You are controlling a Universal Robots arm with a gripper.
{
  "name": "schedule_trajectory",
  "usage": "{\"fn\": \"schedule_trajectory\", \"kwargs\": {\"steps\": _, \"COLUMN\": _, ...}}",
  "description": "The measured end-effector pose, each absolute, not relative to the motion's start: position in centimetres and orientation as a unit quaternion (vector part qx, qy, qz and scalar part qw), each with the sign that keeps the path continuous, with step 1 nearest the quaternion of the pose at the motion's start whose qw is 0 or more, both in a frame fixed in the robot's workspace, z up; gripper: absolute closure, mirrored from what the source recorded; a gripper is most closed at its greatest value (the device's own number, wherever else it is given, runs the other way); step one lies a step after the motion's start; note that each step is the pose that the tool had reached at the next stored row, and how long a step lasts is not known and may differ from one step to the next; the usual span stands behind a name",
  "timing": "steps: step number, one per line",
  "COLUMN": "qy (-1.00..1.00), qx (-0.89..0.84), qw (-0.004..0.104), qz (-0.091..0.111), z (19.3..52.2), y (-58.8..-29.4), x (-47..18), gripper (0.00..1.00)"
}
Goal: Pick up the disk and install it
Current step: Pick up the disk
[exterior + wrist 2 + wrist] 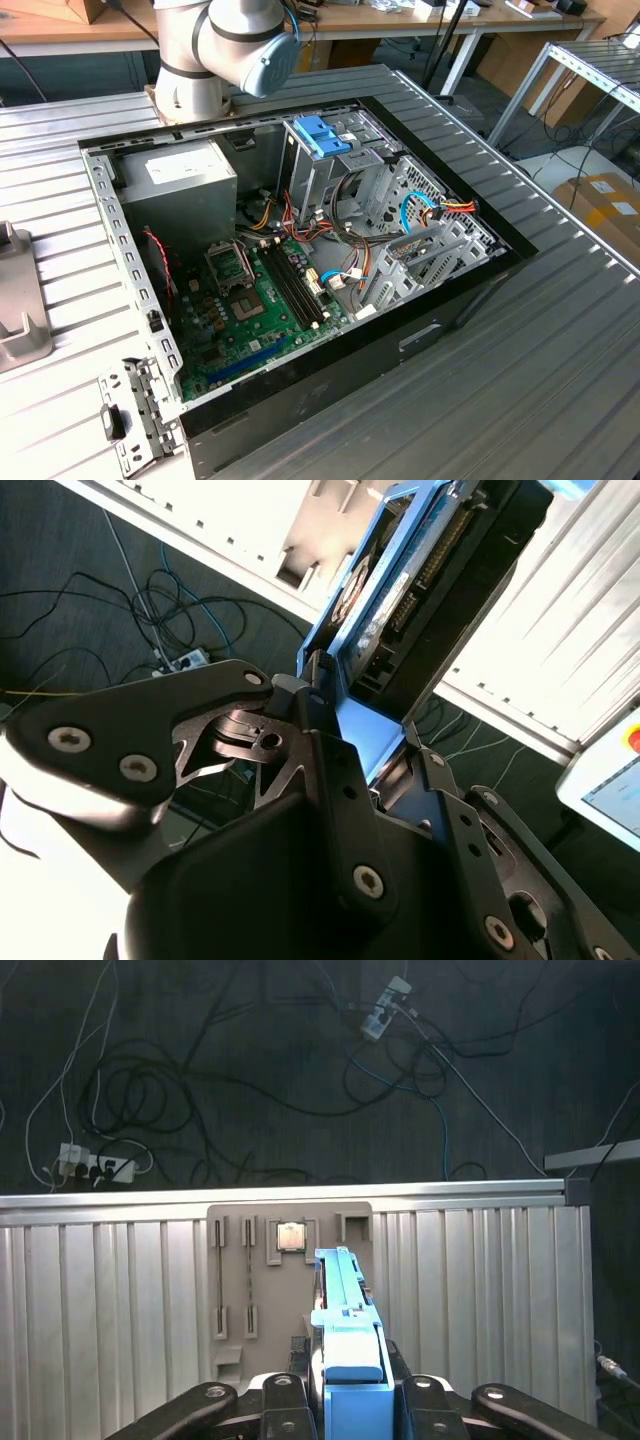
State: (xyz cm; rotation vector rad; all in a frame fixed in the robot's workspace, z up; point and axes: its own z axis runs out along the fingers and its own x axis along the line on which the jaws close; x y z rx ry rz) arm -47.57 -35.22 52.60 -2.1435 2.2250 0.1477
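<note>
In both wrist views my gripper is shut on the disk, a flat drive with a blue bracket along its edges. The black fingers clamp it from both flat sides, and it sticks out edge-on past them. In the first wrist view the disk hangs above a grey holder plate that lies on the ribbed metal table. The exterior view has the open computer case with a metal drive cage at its far side.
A grey power-supply box, motherboard and loose cables fill the case. A blue ribbed latch tops the cage. The arm's base stands behind the case. A small chip sits on the holder plate. Cables lie on the dark floor.
</note>
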Motion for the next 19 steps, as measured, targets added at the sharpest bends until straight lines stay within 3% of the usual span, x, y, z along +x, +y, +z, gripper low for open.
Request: {"fn": "schedule_trajectory", "kwargs": {"steps": 19, "qy": 0.719, "qx": -0.693, "qw": 0.024, "qz": 0.048, "z": 52.6, "y": -35.66, "x": -46.63, "gripper": 0.63}}
